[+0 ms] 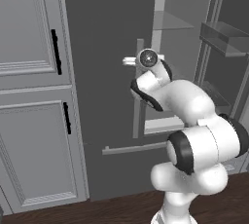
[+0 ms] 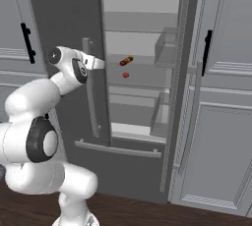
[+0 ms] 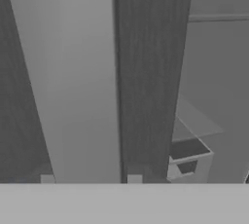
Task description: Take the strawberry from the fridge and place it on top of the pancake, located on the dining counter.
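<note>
The dark grey fridge [image 2: 64, 9] has its right door [image 2: 179, 97] swung wide, showing pale glass shelves. The tiny red strawberry [image 2: 126, 74] lies on a middle shelf, just below a small orange-brown and yellow item [image 2: 126, 61]. My gripper [image 2: 100, 63] is at the left door's vertical bar handle [image 2: 91, 102], about level with the strawberry and to its left. In the hand view the pale handle [image 3: 82, 82] fills the space between my fingertips [image 3: 47, 179], which stand open on either side of it. From the left base camera, my gripper [image 1: 128, 61] meets the handle [image 1: 138, 106]. The pancake and the dining counter are out of view.
Light grey panelled cabinets with black handles flank the fridge [image 1: 29, 96] [image 2: 221, 97]. A horizontal bar handle [image 2: 118, 149] crosses the lower drawer front. Door bins [image 2: 165, 48] hang on the open right door. Dark wood floor [image 2: 147, 212] lies below.
</note>
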Available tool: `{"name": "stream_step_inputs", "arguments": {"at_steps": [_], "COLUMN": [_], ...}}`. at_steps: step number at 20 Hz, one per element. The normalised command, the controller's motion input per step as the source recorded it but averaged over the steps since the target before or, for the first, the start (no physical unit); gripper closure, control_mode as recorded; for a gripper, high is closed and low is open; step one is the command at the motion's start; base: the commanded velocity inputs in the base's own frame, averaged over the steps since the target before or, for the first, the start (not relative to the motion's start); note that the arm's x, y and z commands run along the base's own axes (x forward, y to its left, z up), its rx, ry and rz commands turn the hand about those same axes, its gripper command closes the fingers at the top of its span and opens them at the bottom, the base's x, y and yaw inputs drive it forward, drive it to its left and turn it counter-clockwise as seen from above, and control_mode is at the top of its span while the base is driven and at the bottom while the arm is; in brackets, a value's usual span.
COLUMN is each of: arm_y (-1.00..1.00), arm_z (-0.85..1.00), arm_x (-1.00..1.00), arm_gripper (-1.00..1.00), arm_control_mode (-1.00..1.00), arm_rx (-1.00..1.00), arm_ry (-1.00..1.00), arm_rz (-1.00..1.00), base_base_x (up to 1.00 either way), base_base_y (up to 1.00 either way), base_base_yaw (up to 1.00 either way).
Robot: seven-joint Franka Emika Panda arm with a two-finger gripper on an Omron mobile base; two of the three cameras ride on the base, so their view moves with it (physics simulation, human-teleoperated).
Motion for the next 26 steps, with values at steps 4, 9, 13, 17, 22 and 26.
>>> {"name": "stream_step_inputs", "arguments": {"at_steps": [4,9,13,17,22,26], "arm_y": [0.59,0.58,0.59,0.7,0.36,0.58], "arm_z": [0.0,0.0,-0.06,-0.07,-0.04,-0.18], "arm_x": [-0.84,-0.93,-0.96,-0.84,-0.1,0.01], "arm_gripper": [1.0,1.0,1.0,-1.0,-1.0,-1.0], "arm_control_mode": [-1.0,-1.0,-1.0,-1.0,-1.0,-1.0], "arm_rx": [0.0,0.0,0.0,0.0,0.0,0.0], "arm_ry": [0.0,0.0,0.0,0.0,0.0,0.05], "arm_rz": [-0.36,-0.49,-0.44,-0.32,-0.07,-0.07], "base_base_x": [0.0,0.0,0.0,0.0,0.0,0.0], "base_base_y": [0.0,0.0,0.0,0.0,0.0,0.0], "base_base_yaw": [0.0,0.0,0.0,0.0,0.0,0.0]}}
